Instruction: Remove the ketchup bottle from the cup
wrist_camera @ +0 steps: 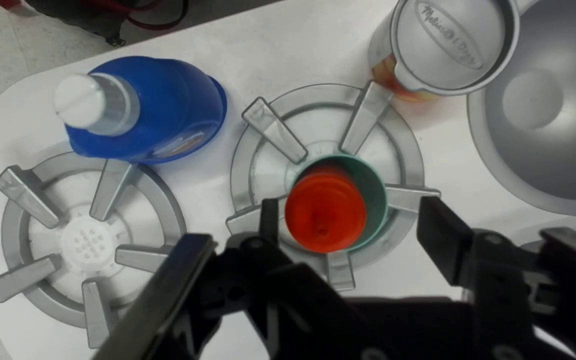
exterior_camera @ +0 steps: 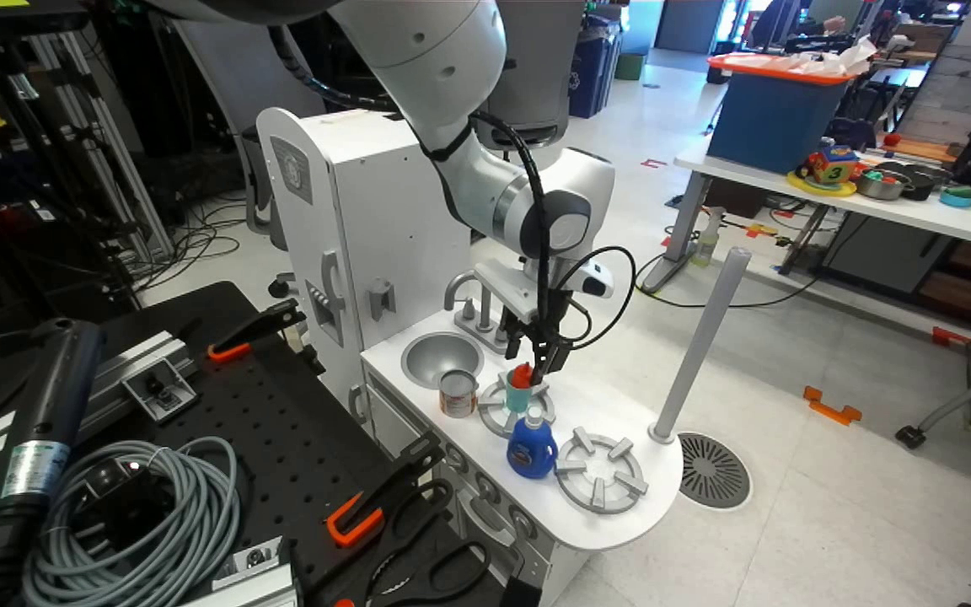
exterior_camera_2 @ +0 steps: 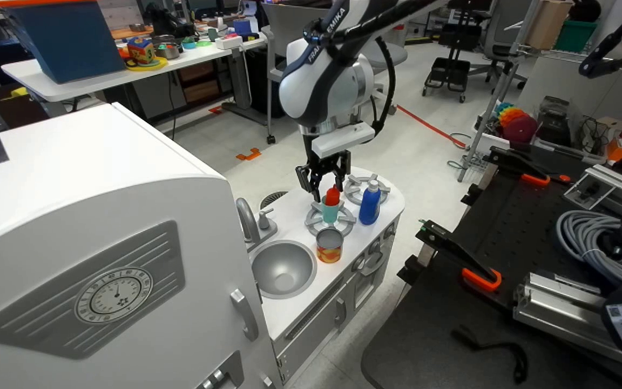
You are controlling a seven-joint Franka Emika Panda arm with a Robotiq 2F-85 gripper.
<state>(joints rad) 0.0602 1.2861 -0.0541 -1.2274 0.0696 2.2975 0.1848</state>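
Observation:
The red ketchup bottle stands in the teal-blue cup, leaning a little to one side, its upper part above the rim. The bottle shows in both exterior views (exterior_camera: 522,376) (exterior_camera_2: 332,196) and in the wrist view (wrist_camera: 325,212). The cup (exterior_camera: 517,400) (exterior_camera_2: 330,214) (wrist_camera: 377,200) stands on a grey toy burner (wrist_camera: 413,150). My gripper (exterior_camera: 530,361) (exterior_camera_2: 328,193) is open and empty just above the bottle. In the wrist view the gripper (wrist_camera: 350,220) has one finger near the bottle's left side and the other well to its right. The bottle's lower part is hidden inside the cup.
A blue bottle with a white cap (exterior_camera: 532,447) (wrist_camera: 168,110) and a tin can (exterior_camera_2: 329,247) (wrist_camera: 448,40) stand close to the burner. A sink (exterior_camera_2: 284,273), a faucet (exterior_camera: 460,288), a grey post (exterior_camera: 700,346) and a tall white toy fridge (exterior_camera: 401,211) are around.

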